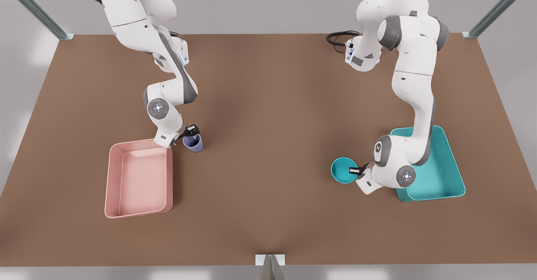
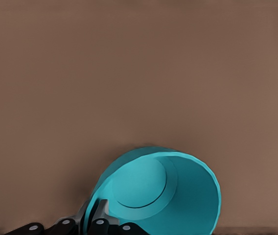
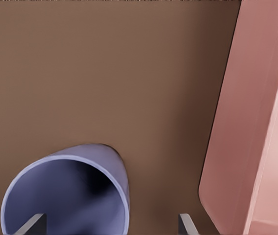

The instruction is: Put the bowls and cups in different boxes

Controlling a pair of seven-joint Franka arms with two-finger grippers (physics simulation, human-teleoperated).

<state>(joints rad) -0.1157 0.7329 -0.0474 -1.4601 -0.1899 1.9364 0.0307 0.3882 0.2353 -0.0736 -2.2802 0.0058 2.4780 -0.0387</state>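
The teal bowl (image 1: 343, 170) (image 2: 168, 196) sits on the table just off the teal box (image 1: 447, 175), toward the front view's left. My left gripper (image 1: 356, 171) (image 2: 97, 215) is shut on the bowl's rim, one finger inside and one outside. The lavender cup (image 1: 193, 142) (image 3: 65, 196) stands beside the far right corner of the pink box (image 1: 140, 179) (image 3: 256, 122). Over it, my right gripper (image 1: 191, 131) (image 3: 108, 223) is open; one finger is inside the cup's mouth and the other is outside its wall, toward the pink box.
The brown table (image 1: 268, 146) stretches wide between the two boxes. The left arm's forearm hangs over the teal box. A black cable (image 1: 337, 39) loops at the far edge, and metal frame posts stand at the table's back corners.
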